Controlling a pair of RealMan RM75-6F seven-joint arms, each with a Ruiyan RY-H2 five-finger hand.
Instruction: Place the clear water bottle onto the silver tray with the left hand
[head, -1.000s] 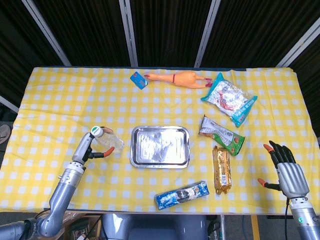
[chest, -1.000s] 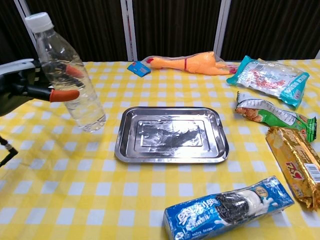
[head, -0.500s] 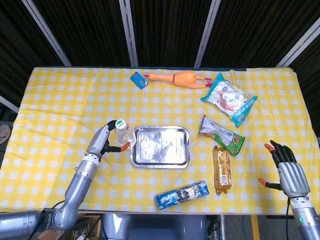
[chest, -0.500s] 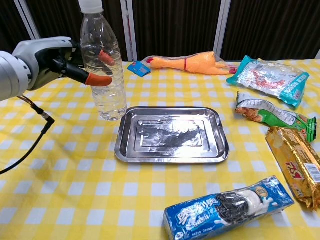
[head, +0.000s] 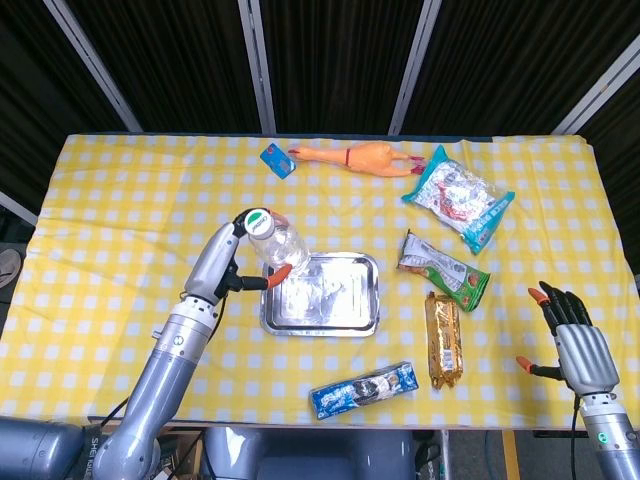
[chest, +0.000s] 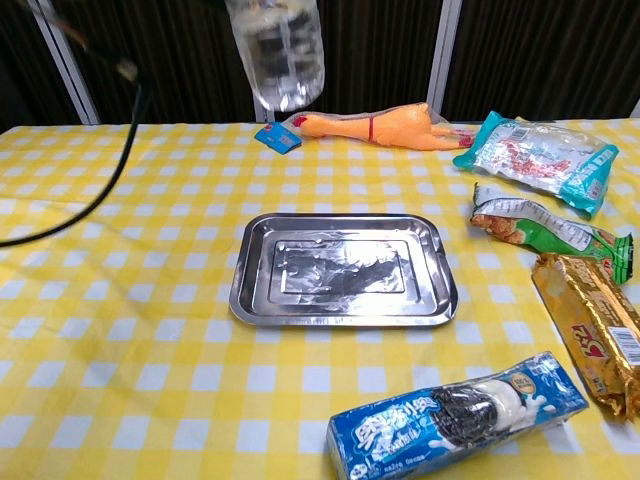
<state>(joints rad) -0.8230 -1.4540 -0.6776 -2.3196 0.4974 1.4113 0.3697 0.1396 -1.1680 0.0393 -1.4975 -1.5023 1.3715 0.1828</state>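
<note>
The left hand (head: 240, 262) grips the one clear water bottle (head: 277, 250), held aloft over the left edge of the single silver tray (head: 345, 318). Four snack packets and one rubber chicken (head: 365, 158) lie on the bench (head: 120, 200). The right hand (head: 577, 340) rests spread, empty.

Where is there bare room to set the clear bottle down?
The silver tray is bare inside. Cloth left of it is open too. Right of it is crowded: green snack packet, gold biscuit pack, blue cookie pack.

Rubber chicken (head: 368, 158); snack packets (head: 458, 197) — cookie pack (chest: 458, 414).
</note>
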